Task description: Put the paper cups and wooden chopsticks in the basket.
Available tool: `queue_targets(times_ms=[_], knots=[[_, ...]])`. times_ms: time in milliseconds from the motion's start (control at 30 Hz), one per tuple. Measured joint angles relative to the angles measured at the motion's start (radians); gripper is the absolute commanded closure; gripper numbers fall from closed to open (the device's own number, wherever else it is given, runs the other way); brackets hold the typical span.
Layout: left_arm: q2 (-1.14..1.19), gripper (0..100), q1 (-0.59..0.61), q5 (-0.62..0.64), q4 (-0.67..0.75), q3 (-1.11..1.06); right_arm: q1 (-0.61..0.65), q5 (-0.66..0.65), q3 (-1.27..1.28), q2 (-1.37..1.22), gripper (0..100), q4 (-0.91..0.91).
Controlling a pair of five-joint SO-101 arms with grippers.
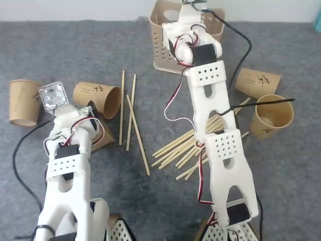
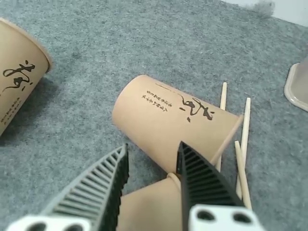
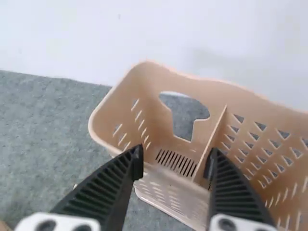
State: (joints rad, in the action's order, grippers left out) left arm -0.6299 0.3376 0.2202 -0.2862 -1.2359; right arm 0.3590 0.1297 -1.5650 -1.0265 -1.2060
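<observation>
- High view: the basket [image 1: 160,47] holds nothing that I can see. I judge the task as not started, with every item left to move.
- Cup count is five, all on the carpet outside the basket.
- Three cups sit on the basket's left side, nearer my arms than the basket:
  - the far-left cup [image 1: 22,100], farthest from the basket;
  - the lying cup [image 1: 98,98], on its side with its mouth toward the basket side;
  - the third cup [image 1: 104,141], mostly hidden under the left arm's wrist.
- Two cups sit on the basket's right side: the right lying cup [image 1: 257,83], and just past it the upright cup [image 1: 271,118], mouth up.
- Three loose chopsticks [image 1: 131,113] lie, two of them crossed, between the lying cup and the basket's near-left corner.
- The chopstick pile [image 1: 180,149] lies nearer me than the basket, partly under the right arm. The sticks overlap too much for me to count.
- Left wrist view: the left gripper [image 2: 153,156] has its jaws spread and pinches nothing.
- It sits low over the third cup, tips just short of the lying cup's side. Both cups are well away from the basket.
- Right wrist view: the right gripper [image 3: 175,154] has its jaws spread wide and carries nothing.
- It hangs just above the basket's near wall, roughly in line with the divider. Both compartments look bare in the parts I can see.
- Left to do: five cups, three loose sticks and the whole pile.
</observation>
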Motion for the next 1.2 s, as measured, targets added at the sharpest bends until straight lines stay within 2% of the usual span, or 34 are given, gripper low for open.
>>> queue_targets(times_ms=[100, 400, 500, 867, 1067, 1200], knots=[[0.014, 84, 0.000, 0.000, 0.000, 0.000, 0.026, -0.025, 0.000, 0.000, 78.3, 0.012], [0.163, 84, 0.000, 0.000, 0.000, 0.095, 0.101, -0.468, 0.012, 0.000, 78.4, 0.014], [0.163, 84, 0.000, 0.000, 0.000, 0.097, 0.095, -0.555, 0.020, -0.002, 78.5, 0.014], [0.163, 84, 0.000, 0.000, 0.000, 0.097, 0.098, -0.663, 0.020, 0.000, 79.0, 0.063], [0.163, 84, 0.000, 0.000, 0.000, 0.097, 0.098, -0.666, 0.018, -0.021, 92.3, 0.212], [0.163, 84, 0.000, 0.000, 0.000, 0.097, 0.100, -0.667, 0.020, -0.075, 92.4, 0.295]])
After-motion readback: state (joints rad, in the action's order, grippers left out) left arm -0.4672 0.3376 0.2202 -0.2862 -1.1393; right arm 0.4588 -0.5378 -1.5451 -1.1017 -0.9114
